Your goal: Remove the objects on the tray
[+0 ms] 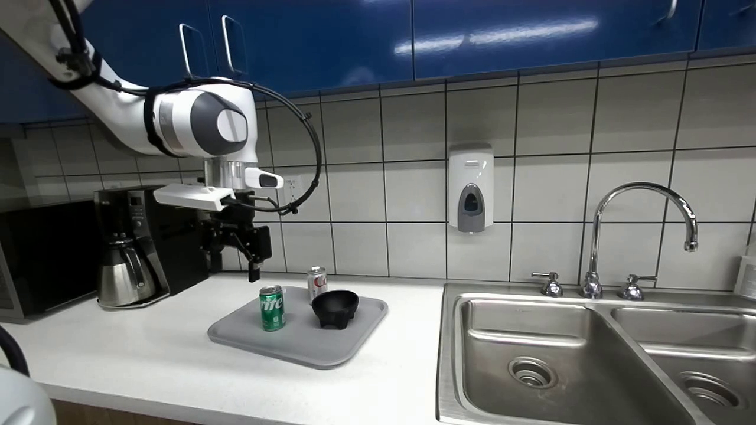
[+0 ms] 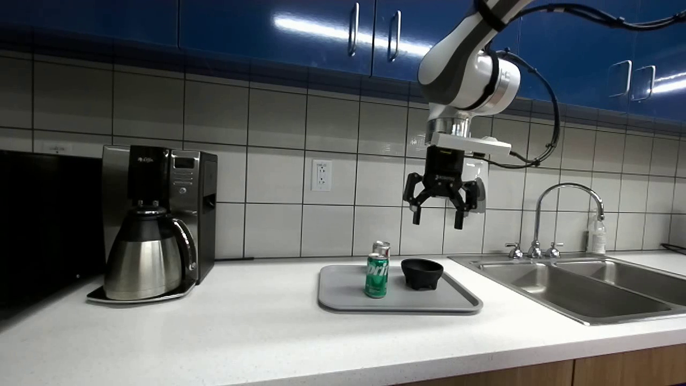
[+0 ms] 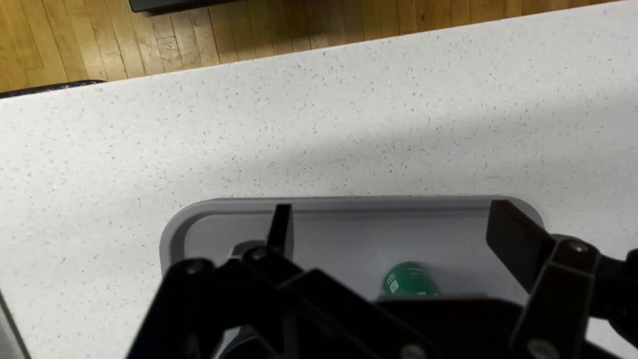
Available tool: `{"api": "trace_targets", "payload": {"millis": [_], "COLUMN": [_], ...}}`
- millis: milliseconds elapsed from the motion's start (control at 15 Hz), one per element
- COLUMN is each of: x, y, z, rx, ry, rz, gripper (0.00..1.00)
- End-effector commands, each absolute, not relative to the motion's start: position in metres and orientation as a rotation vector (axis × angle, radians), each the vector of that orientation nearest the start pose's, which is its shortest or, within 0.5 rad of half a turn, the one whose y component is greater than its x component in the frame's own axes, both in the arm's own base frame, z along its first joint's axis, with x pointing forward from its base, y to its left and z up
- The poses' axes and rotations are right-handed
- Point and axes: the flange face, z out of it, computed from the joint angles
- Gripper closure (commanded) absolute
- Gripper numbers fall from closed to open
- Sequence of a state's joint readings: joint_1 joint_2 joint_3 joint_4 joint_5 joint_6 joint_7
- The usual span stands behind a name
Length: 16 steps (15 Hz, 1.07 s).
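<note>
- Far left in an exterior view, the coffee pot (image 2: 142,271) stands well apart from the tray (image 2: 340,289) and seems to have no part in the job.
- The tray, grey and loaded, lies flat on the counter (image 2: 241,332); I judge the task to be at its start.
- In the tray's left half the green can (image 2: 376,287) stands upright, its long axis vertical.
- Just behind it, and mostly hidden by it here, the silver can (image 2: 381,247) with red lettering also stands upright.
- Right of both cans the black bowl (image 2: 422,274) sits on short feet, near the silver one; I cannot tell whether they touch.
- Above the tray hangs the gripper (image 2: 437,219), its fingers (image 3: 513,244) spread wide, pointing down, nothing between them. The relation that counts, if the green can is the first pick: the wrist view shows it below the fingers, between them side to side, but set back from their tips, away from the counter's front edge. So I judge that the move wants a shift in from that edge, then a straight drop, the jaws meeting across the can's upright axis. The finger on the bowl's side likely has the least room.
- At the right is the sink (image 2: 573,287), near the tray, with a strip of counter between.
</note>
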<state>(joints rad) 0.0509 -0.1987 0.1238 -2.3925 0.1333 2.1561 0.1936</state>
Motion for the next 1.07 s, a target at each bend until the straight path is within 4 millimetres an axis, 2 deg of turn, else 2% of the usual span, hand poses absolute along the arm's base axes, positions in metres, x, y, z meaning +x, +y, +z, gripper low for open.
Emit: {"api": "trace_targets", "payload": {"millis": [0, 533, 1000], "x": [0.473, 0.517, 0.553], "y": [0.095, 0.109, 0.128], "z": [0.377, 0.342, 0.325], "rx": [-3.071, -3.091, -3.121], "ry": [0.161, 0.163, 0.114], "rz": [0.038, 0.035, 0.054], "gripper": [0.0, 0.0, 0.0]}}
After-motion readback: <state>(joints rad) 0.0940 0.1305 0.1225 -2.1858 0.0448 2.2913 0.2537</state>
